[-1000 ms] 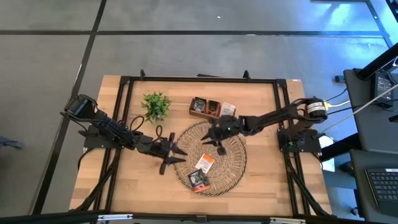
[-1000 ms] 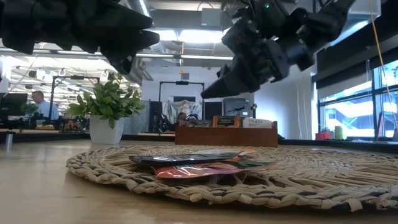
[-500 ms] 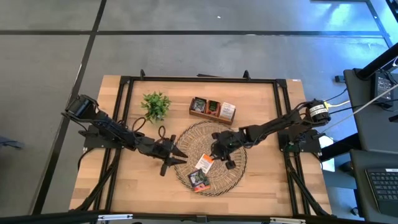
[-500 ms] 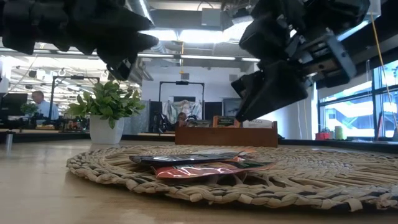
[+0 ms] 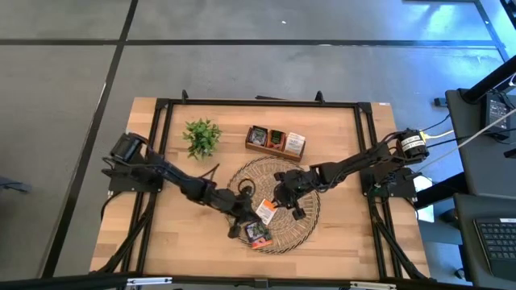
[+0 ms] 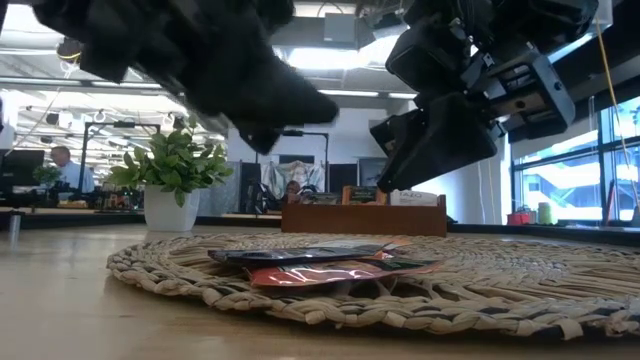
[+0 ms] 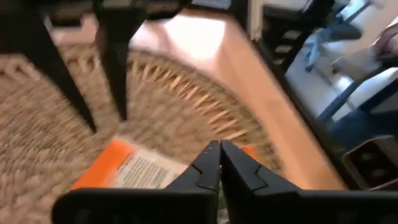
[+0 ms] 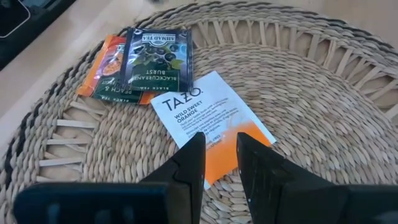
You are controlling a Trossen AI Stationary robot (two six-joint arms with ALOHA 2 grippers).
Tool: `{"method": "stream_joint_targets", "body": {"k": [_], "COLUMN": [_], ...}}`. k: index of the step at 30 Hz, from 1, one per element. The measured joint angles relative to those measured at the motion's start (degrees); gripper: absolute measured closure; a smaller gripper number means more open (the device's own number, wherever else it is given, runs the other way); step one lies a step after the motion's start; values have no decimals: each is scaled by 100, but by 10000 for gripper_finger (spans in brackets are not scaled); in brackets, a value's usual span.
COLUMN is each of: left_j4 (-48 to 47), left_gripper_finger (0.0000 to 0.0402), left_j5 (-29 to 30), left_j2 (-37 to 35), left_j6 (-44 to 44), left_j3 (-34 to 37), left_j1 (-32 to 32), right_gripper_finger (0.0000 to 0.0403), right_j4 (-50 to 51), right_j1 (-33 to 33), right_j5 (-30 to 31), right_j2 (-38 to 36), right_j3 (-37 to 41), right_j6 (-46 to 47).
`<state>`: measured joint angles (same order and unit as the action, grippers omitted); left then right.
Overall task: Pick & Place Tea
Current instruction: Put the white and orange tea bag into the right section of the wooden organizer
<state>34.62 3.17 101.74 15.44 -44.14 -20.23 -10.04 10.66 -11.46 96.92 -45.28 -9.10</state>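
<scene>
Three tea sachets lie flat on the round woven tray (image 5: pixel 305 228): a white-and-orange one (image 8: pixel 208 118), a dark one (image 8: pixel 155 59) and an orange one (image 8: pixel 104 68) partly under the dark one. My right gripper (image 8: pixel 221 152) hovers open over the white-and-orange sachet (image 5: pixel 265 211), its two fingers apart above the orange end. My left gripper (image 7: pixel 219 152) is shut and empty over the tray's left part (image 5: pixel 242 213), its tips pointing at the same sachet (image 7: pixel 127 171). In the low view both grippers (image 6: pixel 265 140) (image 6: pixel 385 185) hang clear above the sachets (image 6: pixel 320 265).
A brown wooden three-compartment box (image 5: pixel 276 141) with sachets in it stands behind the tray. A small green plant (image 5: pixel 201 135) in a white pot stands at the far left. A black frame (image 5: pixel 258 103) runs round the table's edges. Bare wood lies left and right of the tray.
My left gripper has swung toward the table's right, from beside the tray to over its left part, tipped down a little and shut with nothing in it. My right gripper came from near the box toward the near edge, over the white-and-orange sachet, then kept still.
</scene>
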Motion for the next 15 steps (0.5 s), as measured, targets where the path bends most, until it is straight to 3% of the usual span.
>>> {"method": "stream_joint_targets", "body": {"k": [5,10,15], "left_j4": [-332,-319,-309], "left_gripper_finger": [397,399,399], "left_j5": [-67,-650,-767], "left_j2": [322,566,613], "left_j6": [151,479,584], "left_j3": [-181,-181,-181], "left_j1": [222,388,423], "right_gripper_finger": [308,308,308], "right_j4": [2,-47,-459], "right_j1": [6,6,21], "right_j5": [-4,-5,-9], "right_j2": [4,30,318], "right_j3": [0,0,0], "right_j6": [113,144,247]}}
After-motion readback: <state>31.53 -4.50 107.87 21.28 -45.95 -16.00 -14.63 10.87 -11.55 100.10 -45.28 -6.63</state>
